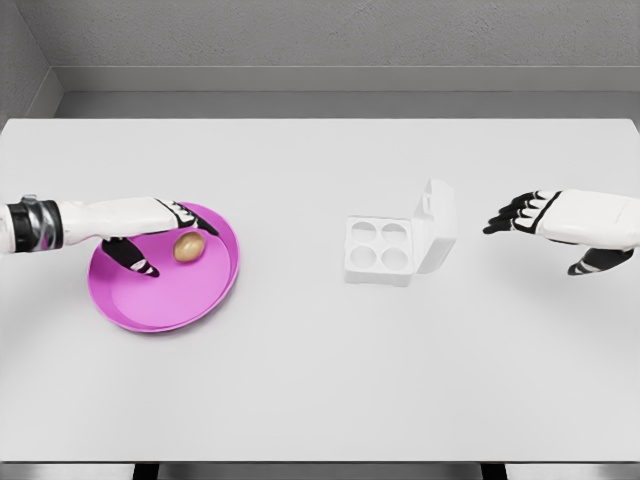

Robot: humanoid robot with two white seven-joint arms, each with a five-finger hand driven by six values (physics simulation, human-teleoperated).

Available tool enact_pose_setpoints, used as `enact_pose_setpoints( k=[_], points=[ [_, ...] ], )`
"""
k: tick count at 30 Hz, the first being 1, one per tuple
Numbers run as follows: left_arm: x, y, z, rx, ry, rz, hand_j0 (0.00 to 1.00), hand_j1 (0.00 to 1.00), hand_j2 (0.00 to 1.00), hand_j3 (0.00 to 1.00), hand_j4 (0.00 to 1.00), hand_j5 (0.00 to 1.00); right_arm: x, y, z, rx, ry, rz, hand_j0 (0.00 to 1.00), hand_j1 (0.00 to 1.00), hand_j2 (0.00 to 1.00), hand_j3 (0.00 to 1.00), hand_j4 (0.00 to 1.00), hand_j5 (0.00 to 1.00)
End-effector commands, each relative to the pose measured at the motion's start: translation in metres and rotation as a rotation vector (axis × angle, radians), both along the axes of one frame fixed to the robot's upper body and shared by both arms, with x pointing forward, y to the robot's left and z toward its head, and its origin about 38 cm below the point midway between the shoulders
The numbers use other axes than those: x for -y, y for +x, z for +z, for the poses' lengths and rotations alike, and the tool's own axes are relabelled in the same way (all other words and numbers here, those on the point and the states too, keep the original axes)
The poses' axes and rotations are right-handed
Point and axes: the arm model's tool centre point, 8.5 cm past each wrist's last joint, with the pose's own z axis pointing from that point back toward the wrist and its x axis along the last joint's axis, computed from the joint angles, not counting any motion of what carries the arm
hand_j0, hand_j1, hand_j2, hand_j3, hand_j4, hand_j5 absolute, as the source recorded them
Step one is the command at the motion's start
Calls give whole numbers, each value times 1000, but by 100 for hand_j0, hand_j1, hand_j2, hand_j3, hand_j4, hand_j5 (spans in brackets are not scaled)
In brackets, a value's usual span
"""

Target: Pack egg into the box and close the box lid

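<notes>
A: What is lying nearest?
B: The egg (pixel 189 247) is sitting in the pink plate (pixel 150 305), the left hand (pixel 150 232) hovering spread beside it.
A: Farther?
B: The box (pixel 381 250) is standing open, bare table (pixel 320 380) around; the right hand (pixel 545 222) is hanging relaxed, well apart.

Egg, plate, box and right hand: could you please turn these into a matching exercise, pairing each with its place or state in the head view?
Things:
1. egg
2. plate
3. box
4. right hand

Places or states:
A. lid raised, four cups empty
B. lying on the pink plate beside the left hand
C. open, hovering to the right of the box
D. pink, on the left part of the table

Pairs: 1-B, 2-D, 3-A, 4-C
</notes>
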Motion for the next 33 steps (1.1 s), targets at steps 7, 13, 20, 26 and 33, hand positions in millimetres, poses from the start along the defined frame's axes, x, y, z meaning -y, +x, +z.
enact_pose_setpoints(
  k=[7, 13, 20, 26, 33],
  points=[
    [8, 1, -2, -3, -7, -12, 89, 89, 89, 89, 89, 89, -1, 0, 2, 3, 6, 2, 100, 100, 100, 100, 100, 100],
    [13, 0, -5, -7, -6, -23, 89, 89, 89, 89, 89, 89, -2, -1, 2, 2, 6, 5, 100, 100, 100, 100, 100, 100],
    [16, 1, -7, -5, 3, -29, 85, 85, 85, 85, 85, 85, -5, -2, 3, 6, 6, 14, 100, 100, 100, 100, 100, 100],
    [16, 3, -4, 3, 3, -30, 79, 79, 79, 79, 79, 79, -5, -2, 3, 7, 6, 16, 100, 100, 100, 100, 100, 100],
    [18, 2, -5, -1, 8, -36, 78, 78, 78, 78, 78, 78, -7, -2, 4, 9, 6, 21, 100, 100, 100, 100, 100, 100]
  ],
)
